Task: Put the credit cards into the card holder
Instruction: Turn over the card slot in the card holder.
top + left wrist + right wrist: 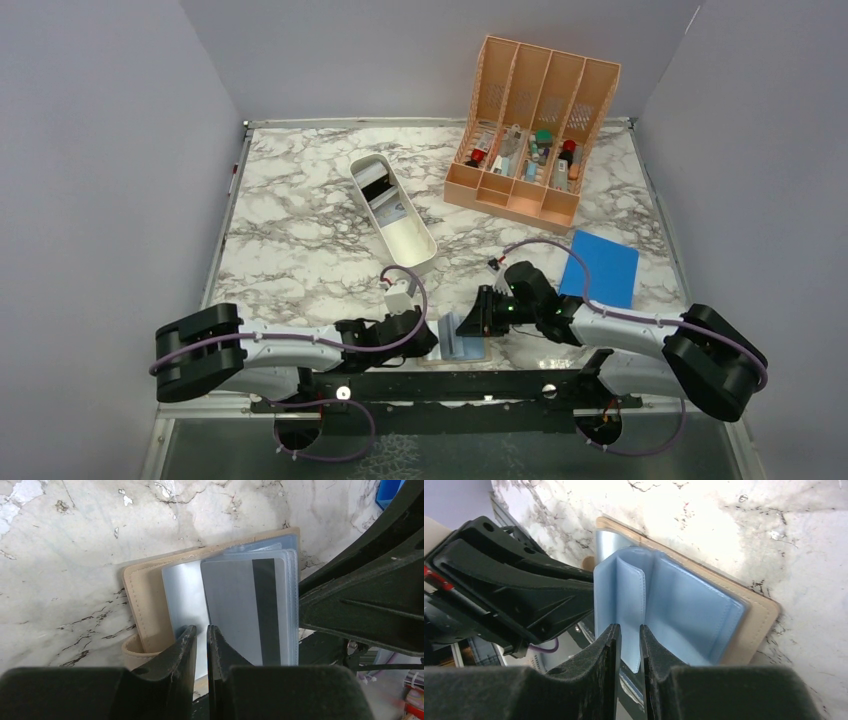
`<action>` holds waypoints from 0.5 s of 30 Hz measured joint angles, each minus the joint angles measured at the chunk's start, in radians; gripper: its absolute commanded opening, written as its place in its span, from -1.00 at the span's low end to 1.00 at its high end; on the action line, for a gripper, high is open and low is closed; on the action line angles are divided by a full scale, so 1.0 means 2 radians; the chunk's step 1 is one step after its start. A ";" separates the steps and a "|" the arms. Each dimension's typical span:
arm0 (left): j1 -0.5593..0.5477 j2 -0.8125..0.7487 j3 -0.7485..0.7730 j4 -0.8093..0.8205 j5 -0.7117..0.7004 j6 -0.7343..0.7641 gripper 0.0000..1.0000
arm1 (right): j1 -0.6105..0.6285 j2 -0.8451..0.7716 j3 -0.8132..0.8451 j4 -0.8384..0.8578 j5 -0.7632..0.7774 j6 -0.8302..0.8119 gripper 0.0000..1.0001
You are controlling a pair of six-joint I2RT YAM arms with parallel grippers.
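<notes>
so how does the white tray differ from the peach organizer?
The white tray is low and oblong, lying diagonally near mid-table; the peach organizer stands tall with four slotted compartments at the far right. The tray holds a few flat cards at its far end; the organizer's long compartments hold many small items. Both sit on the marble table, beyond both arms.

No text, label, brand or number can be read anywhere.
</notes>
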 measured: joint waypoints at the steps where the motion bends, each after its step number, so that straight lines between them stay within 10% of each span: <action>1: 0.000 -0.003 0.000 -0.003 0.000 0.000 -0.61 | 0.000 0.002 0.001 -0.004 0.002 -0.002 -0.49; 15: 0.000 -0.092 0.010 -0.059 -0.008 0.002 -0.45 | 0.000 0.014 0.030 -0.045 0.018 -0.021 -0.19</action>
